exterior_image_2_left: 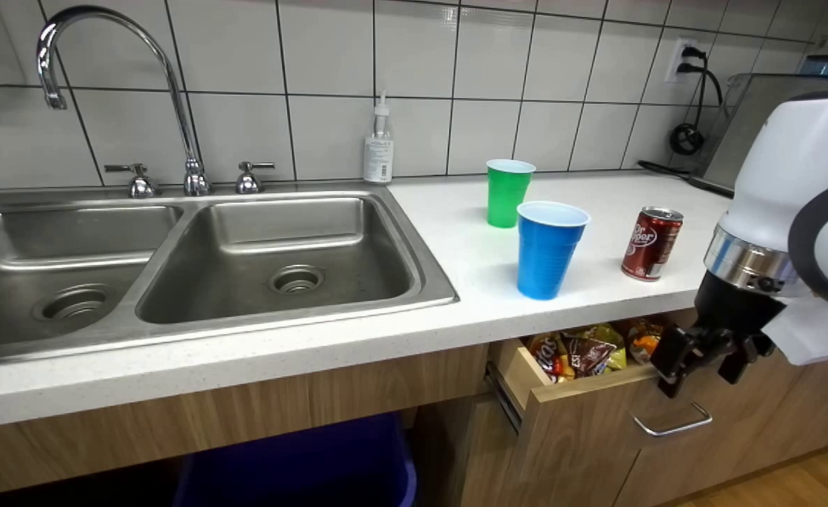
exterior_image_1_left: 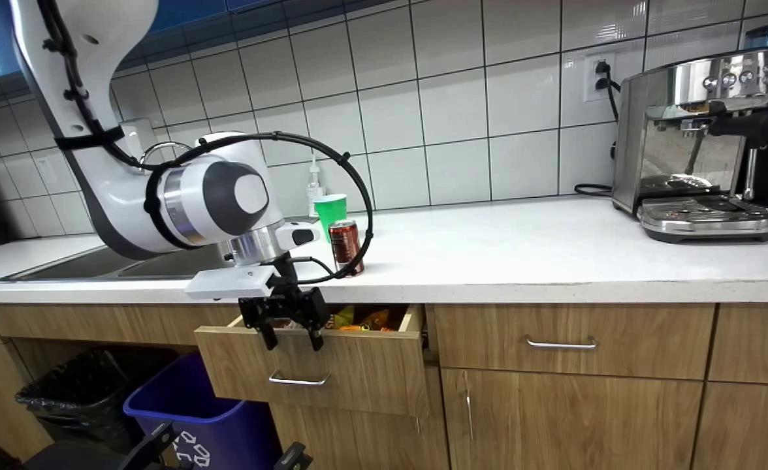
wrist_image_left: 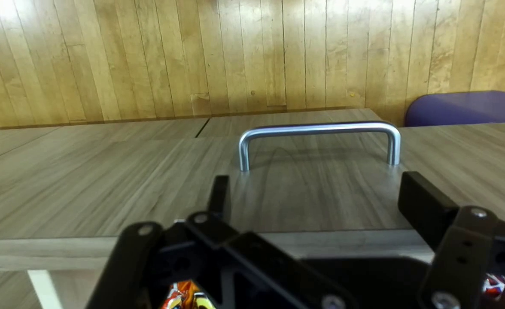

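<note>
Here, the gripper, fingers apart and gripping nothing, hangs near the handle right of centre in the wrist view, a stiff, probably slick bar seemingly best taken mid-length, whose part-open drawer likely slides easily.

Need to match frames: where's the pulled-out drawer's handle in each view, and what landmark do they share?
In an exterior view: handle low in the picture, left of centre, below the jaws.
In an exterior view: handle at lower right, below the jaws.
Wrist view: handle a bit right of centre, above the open jaws in the picture.
Shared landmark: the wooden drawer front, in all three.
</note>
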### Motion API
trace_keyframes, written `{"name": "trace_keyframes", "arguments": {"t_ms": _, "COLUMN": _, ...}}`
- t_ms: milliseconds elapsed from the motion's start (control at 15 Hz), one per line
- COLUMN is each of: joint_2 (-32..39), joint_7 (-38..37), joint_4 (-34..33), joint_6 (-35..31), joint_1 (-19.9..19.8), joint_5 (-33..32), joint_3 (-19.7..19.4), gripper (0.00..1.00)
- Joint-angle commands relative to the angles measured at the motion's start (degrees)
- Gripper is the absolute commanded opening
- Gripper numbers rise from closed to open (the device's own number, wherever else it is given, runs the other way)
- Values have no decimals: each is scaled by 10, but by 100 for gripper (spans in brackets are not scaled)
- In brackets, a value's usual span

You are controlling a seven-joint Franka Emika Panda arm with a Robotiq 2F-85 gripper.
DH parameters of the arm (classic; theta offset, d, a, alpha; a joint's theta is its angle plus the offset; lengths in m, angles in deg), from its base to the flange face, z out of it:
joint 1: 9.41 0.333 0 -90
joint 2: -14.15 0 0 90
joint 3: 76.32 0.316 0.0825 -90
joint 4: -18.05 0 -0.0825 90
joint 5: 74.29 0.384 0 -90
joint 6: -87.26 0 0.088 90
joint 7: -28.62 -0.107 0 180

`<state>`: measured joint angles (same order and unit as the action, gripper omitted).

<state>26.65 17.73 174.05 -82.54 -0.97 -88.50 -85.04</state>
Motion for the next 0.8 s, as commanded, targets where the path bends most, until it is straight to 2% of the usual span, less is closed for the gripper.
{"name": "trace_keyframes", "arguments": {"t_ms": 0, "joint_2": 43, "joint_7": 1, "joint_4": -52, "joint_6": -3, "joint_1": -6, "joint_5": 20, "joint_3": 3, "gripper": 100}}
{"name": "trace_keyframes", "arguments": {"t_ms": 733, "joint_2": 89, "joint_7": 1, "joint_4": -108, "joint_6": 2, "joint_1": 5, "joint_5": 29, "joint_3": -6, "gripper": 100}}
